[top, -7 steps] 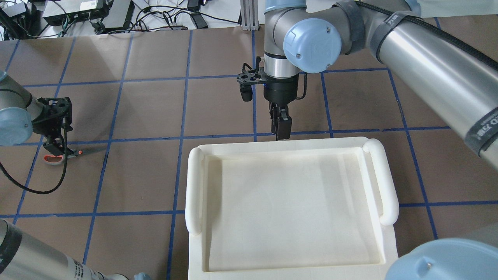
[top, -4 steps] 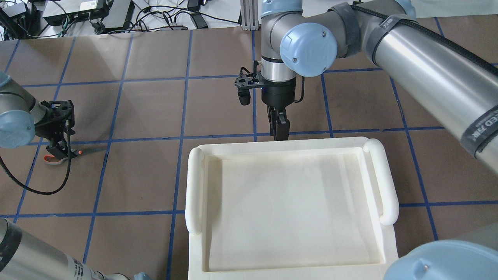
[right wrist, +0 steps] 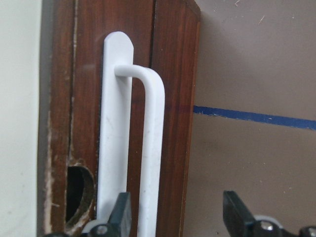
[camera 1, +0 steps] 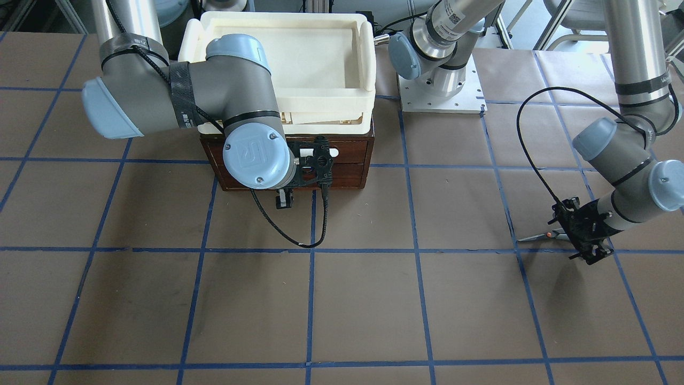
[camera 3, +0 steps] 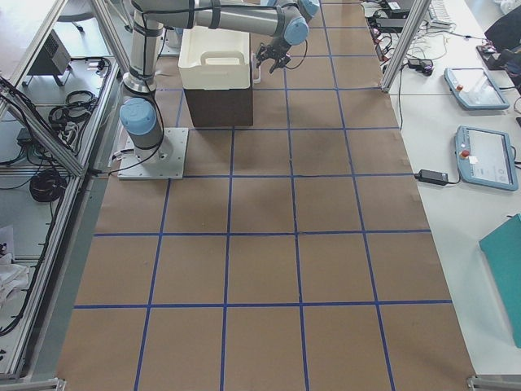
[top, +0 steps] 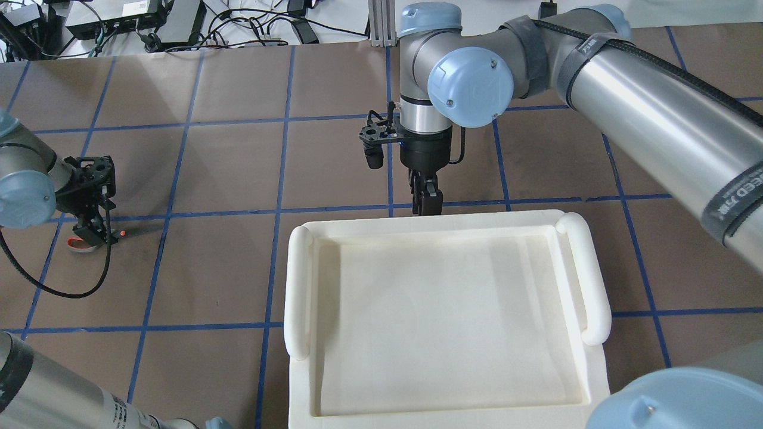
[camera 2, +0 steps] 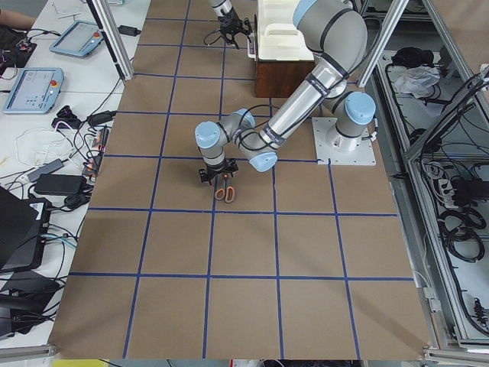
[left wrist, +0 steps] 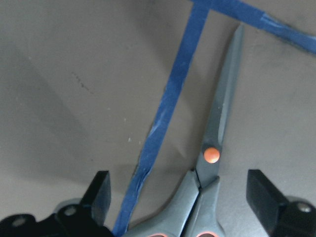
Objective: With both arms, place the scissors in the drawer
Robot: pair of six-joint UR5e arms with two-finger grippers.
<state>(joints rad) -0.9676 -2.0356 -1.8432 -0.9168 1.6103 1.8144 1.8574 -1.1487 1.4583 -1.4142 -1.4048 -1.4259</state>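
Brown paper gridded with blue tape covered the table (top: pixel 226 167), with cables (top: pixel 256 27) beyond its far edge. We judged the task barely begun. The scissors (left wrist: pixel 217 143) lay flat at the left, with our left gripper (left wrist: pixel 182 197) wide astride them, unclamped. Our right gripper (right wrist: pixel 177 217) stood open around the handle (right wrist: pixel 150 148) of the shut drawer (camera 1: pixel 350 152), beneath the tray (top: pixel 417 223). Grasping, pulling, carrying and dropping remained.
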